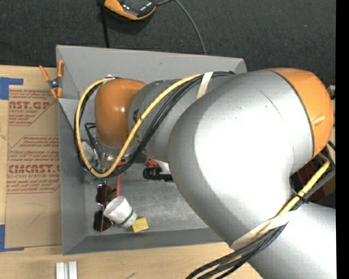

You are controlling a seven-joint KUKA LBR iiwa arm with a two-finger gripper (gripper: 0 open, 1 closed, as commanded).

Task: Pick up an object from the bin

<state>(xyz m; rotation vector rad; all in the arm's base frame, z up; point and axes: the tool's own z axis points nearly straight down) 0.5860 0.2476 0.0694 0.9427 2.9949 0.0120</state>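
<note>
At the bin's (72, 207) left end: your gripper (102, 162) hung low, so the wrist hid it
Grip: couldn't tell, open or closed
Closest: 1 white cup (120, 211), yellow block (140, 224)

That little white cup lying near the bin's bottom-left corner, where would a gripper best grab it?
Probably across its white middle, coming straight down: the cup lies on its side, a dark thing crowds it on the view's left and a yellow block sits by one end.

An orange-and-black device (130, 7) rests on the dark floor (32, 22).
</note>
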